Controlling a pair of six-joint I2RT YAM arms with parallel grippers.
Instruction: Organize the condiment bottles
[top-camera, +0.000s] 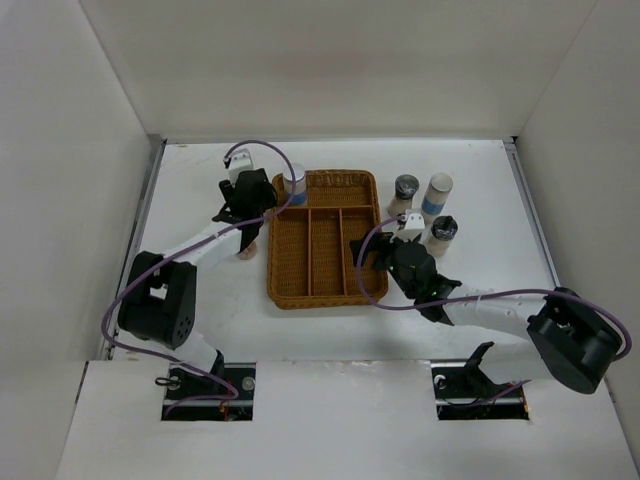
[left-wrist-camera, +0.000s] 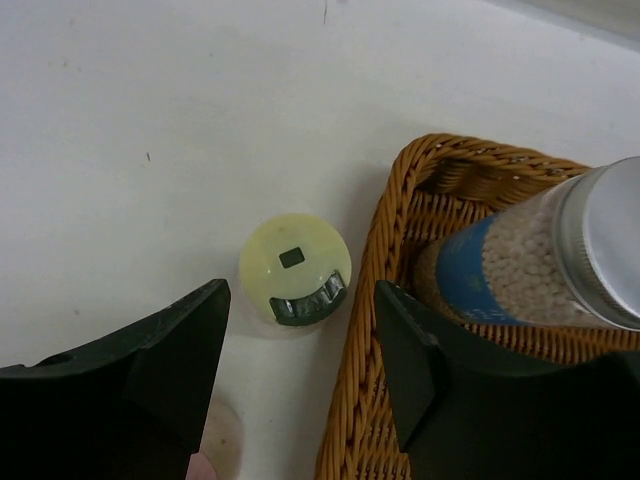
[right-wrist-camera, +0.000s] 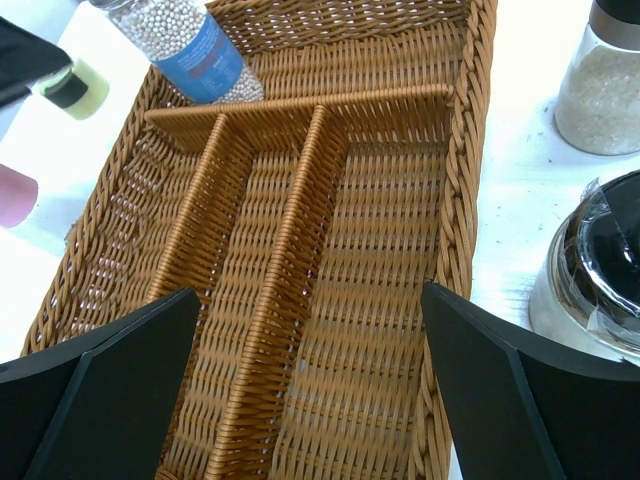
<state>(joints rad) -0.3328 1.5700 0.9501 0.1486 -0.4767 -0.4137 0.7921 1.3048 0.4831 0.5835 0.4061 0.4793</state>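
Note:
A brown wicker tray (top-camera: 372, 292) sits mid-table. One condiment bottle with a grey cap and blue label (top-camera: 294, 180) stands in its far left corner (left-wrist-camera: 520, 265) (right-wrist-camera: 190, 45). A yellow-capped bottle (left-wrist-camera: 295, 268) stands upright on the table just outside the tray's rim (left-wrist-camera: 400, 200). My left gripper (left-wrist-camera: 302, 290) hangs open above it, its fingers apart and touching nothing. A pink-capped bottle (top-camera: 245, 250) stands left of the tray. My right gripper (right-wrist-camera: 310, 290) is wide open and empty over the tray's right compartment (right-wrist-camera: 390, 250).
Three more bottles stand right of the tray: a black-capped one (top-camera: 406, 190), a pale-capped one with a blue label (top-camera: 437, 195) and another black-capped one (top-camera: 442, 230) (right-wrist-camera: 600, 280). White walls close in the table on three sides.

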